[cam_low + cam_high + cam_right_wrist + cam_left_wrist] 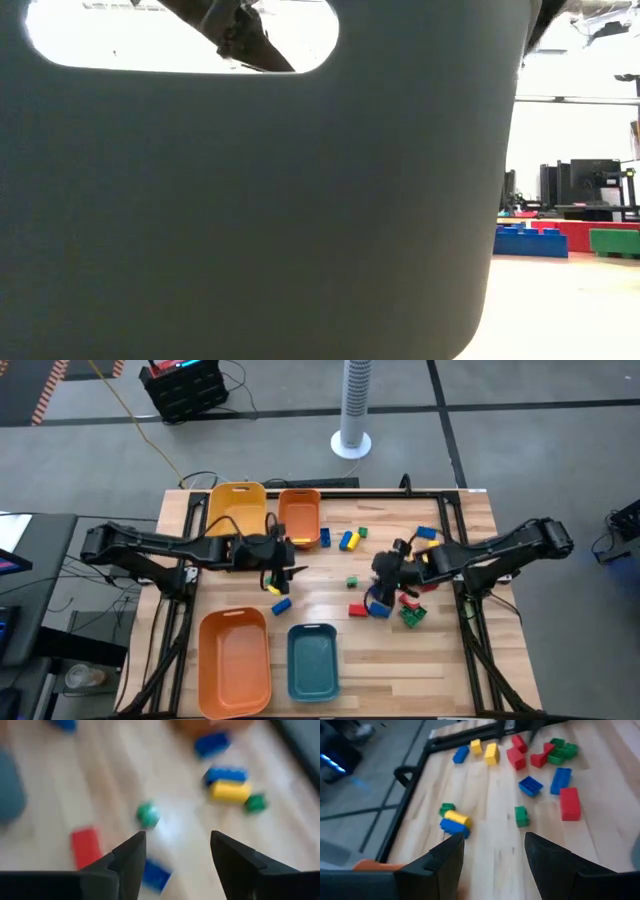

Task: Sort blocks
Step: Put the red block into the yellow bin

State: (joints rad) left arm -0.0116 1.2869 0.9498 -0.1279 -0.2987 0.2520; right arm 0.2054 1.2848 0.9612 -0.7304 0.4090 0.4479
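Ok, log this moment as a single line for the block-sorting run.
left end effector: open, empty, over table centre | right end effector: open, empty, above loose blocks | bins: no blocks visible inside

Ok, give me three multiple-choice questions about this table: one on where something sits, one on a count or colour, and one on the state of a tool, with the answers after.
1. Where does the teal bin sit relative to the large orange bin at the table's near edge?
A. On the left arm's side of it
B. On the right arm's side of it
C. Inside it

2. How many bins are on the table?
A. Two
B. Three
C. Four

3. What state is the right tool in?
A. Open, holding nothing
B. Shut on a red block
C. Shut on a yellow block

Answers:
1. B, the high view shows the teal bin beside it toward the right arm.
2. C, besides those two, a yellow bin and a small orange bin stand at the far edge.
3. A, the right wrist view shows its fingers apart over bare wood.
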